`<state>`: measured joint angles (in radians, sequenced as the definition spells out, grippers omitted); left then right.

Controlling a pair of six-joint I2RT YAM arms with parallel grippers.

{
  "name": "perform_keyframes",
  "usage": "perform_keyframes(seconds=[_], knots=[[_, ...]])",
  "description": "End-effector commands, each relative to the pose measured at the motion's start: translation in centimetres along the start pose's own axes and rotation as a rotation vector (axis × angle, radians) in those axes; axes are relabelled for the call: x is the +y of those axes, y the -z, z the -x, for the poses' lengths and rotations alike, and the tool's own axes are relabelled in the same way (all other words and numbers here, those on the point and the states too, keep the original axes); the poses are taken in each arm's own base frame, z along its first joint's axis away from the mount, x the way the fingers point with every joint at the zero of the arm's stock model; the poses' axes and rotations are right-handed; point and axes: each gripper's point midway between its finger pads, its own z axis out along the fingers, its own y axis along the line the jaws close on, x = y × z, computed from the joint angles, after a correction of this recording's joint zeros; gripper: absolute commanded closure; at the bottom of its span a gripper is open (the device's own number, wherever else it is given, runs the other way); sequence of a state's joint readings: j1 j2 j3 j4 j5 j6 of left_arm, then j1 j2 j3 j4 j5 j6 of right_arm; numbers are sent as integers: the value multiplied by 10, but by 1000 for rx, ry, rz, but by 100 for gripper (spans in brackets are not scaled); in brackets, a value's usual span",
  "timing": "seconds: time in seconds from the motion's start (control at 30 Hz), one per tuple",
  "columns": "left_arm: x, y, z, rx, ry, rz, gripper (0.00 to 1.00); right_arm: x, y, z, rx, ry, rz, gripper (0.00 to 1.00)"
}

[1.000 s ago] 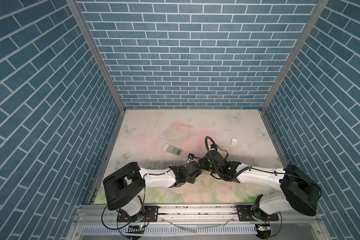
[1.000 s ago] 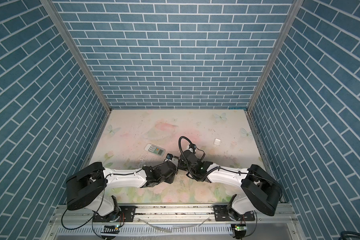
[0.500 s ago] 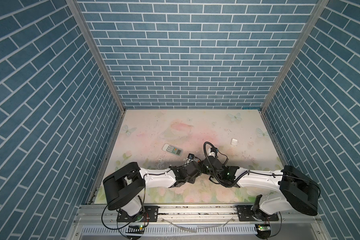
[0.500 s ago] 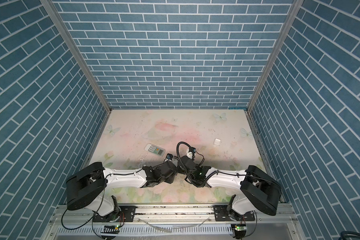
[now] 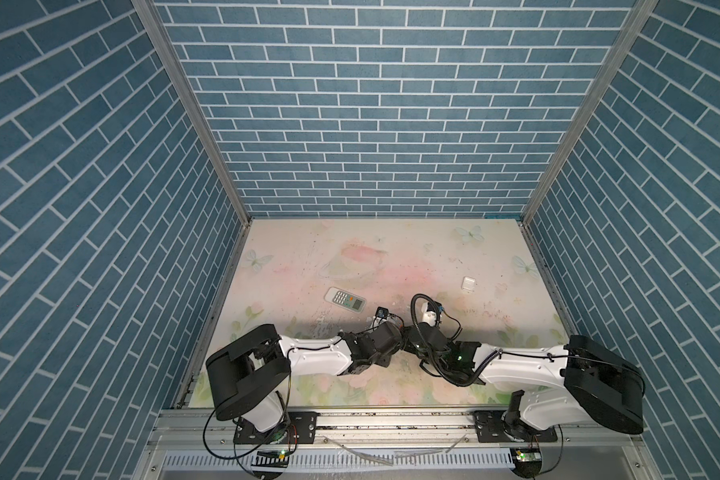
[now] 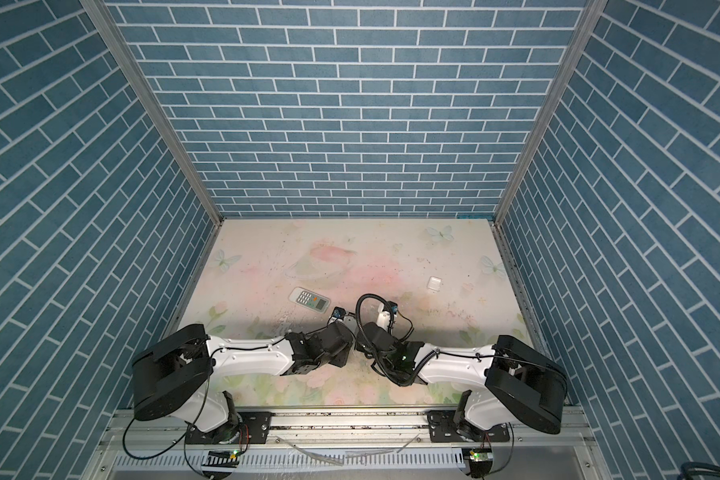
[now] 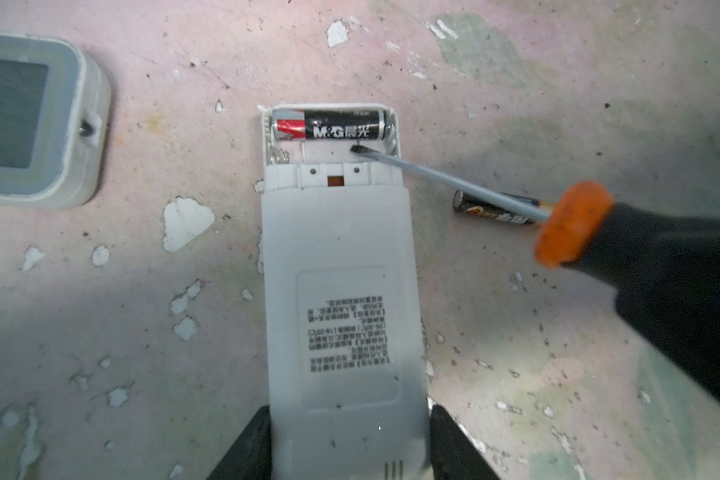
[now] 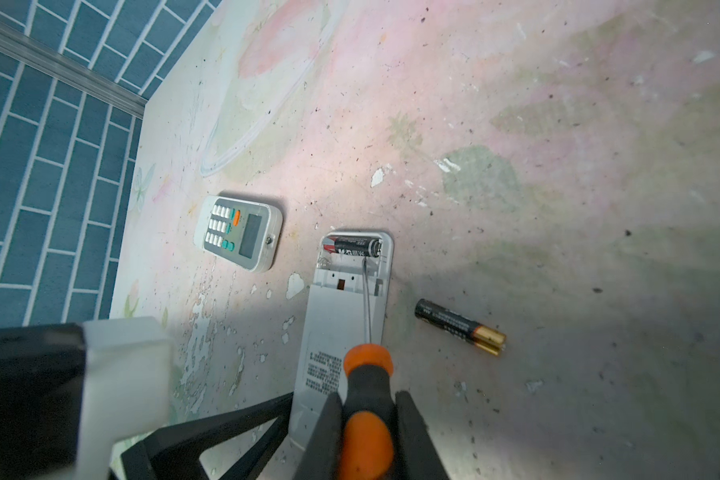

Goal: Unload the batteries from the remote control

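Counting what shows: two remotes, one screwdriver, one small white piece, and two batteries seen for certain. The left gripper [image 7: 350, 449] has its fingers [image 7: 248, 449] pinching the face-down remote [image 7: 341, 291] across both long sides, at the end opposite the open bay. The seated battery [image 7: 333, 126] lies in the bay slot farthest from those fingers. The right gripper [image 8: 366, 436] has its fingers pressed onto the handle of the screwdriver [image 8: 366, 374], whose tip rests in the nearer slot, just beside the seated battery. The loose battery [image 8: 454, 322] lies on the table [image 8: 558, 124] ahead of the right fingers, near the held remote's long edge but apart from it. Its gold end looks doubled, and I cannot tell whether a second one lies against it. The face-up remote [image 8: 240, 230] lies apart on the other side, out on the open table. The white piece [image 5: 469, 284] lies well away from both grippers. Bare tabletop stretches ahead of the fingertips.
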<state>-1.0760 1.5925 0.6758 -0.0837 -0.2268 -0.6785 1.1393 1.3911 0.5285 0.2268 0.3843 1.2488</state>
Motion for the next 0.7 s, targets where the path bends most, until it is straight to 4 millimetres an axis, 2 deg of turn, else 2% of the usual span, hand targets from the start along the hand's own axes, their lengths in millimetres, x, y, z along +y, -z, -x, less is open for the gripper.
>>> perform_keyframes(seconds=[0.0, 0.67], knots=[[58, -3, -122, 453, -36, 158, 50, -47, -3, -27, 79, 27, -145, 100], [58, -4, -123, 456, -38, 155, 51, -44, -10, -33, 69, 31, -156, 100]])
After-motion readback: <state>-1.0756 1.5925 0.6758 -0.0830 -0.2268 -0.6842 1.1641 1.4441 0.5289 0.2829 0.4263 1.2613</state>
